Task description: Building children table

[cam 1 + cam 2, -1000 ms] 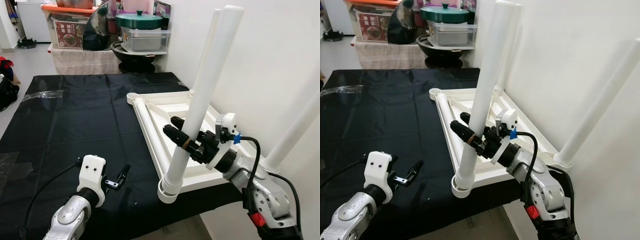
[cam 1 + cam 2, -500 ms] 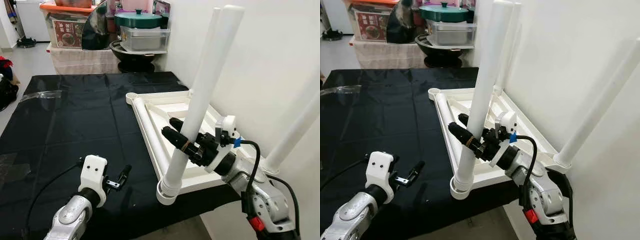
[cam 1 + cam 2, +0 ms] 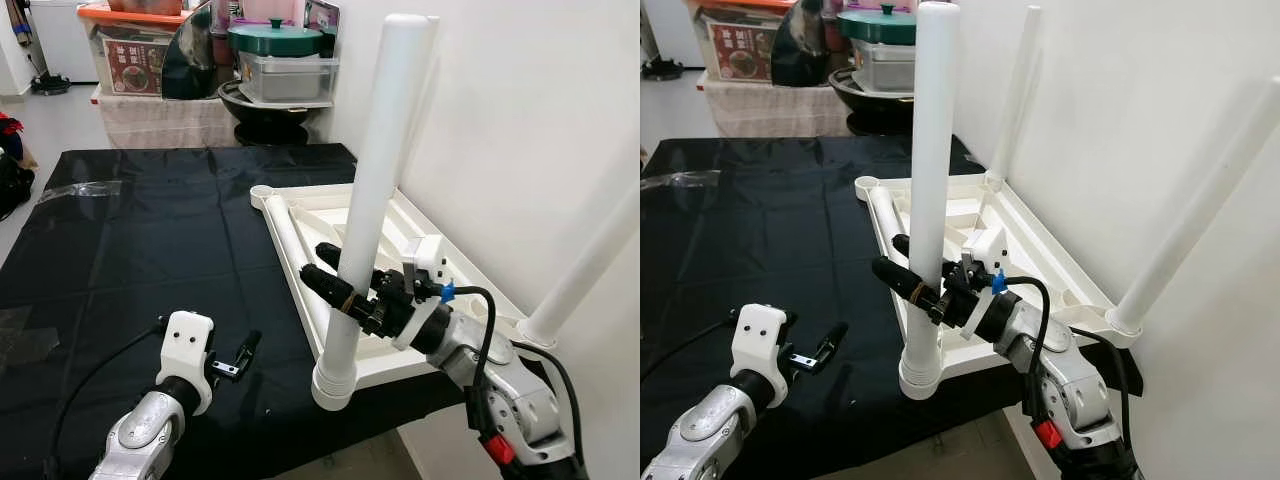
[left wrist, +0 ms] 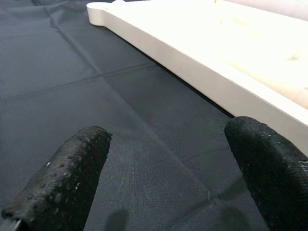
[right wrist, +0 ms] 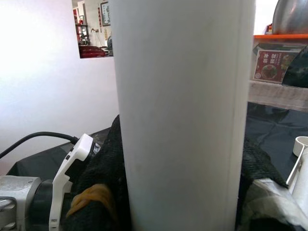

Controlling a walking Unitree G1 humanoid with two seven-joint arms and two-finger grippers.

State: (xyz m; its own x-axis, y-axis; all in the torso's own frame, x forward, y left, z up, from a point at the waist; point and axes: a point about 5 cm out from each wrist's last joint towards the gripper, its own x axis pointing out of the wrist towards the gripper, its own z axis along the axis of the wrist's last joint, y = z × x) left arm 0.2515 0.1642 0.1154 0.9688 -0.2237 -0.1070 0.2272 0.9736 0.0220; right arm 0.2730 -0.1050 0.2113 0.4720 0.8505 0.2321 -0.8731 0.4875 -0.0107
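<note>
A white children's tabletop (image 3: 400, 225) lies upside down on the black cloth by the wall. A white table leg (image 3: 375, 190) stands nearly upright in the socket (image 3: 333, 386) at its near corner. My right gripper (image 3: 330, 272) is shut on this leg, low down, and the leg (image 5: 183, 115) shows between the black fingers in the right wrist view. Two more legs (image 3: 1015, 95) (image 3: 1200, 205) stand at the far and right corners. A further leg (image 3: 290, 240) lies flat inside the top. My left gripper (image 3: 245, 350) hovers open over the cloth, left of the near corner.
The black cloth (image 3: 150, 230) covers the work table to the left. A white wall (image 3: 520, 120) runs close along the right. Boxes, a green pot (image 3: 278, 40) and a dark bowl are stacked at the back. A free socket (image 3: 262, 192) marks the tabletop's far left corner.
My right gripper has swung the held leg from a rightward lean to nearly upright, its top moving left. The left arm has stayed put.
</note>
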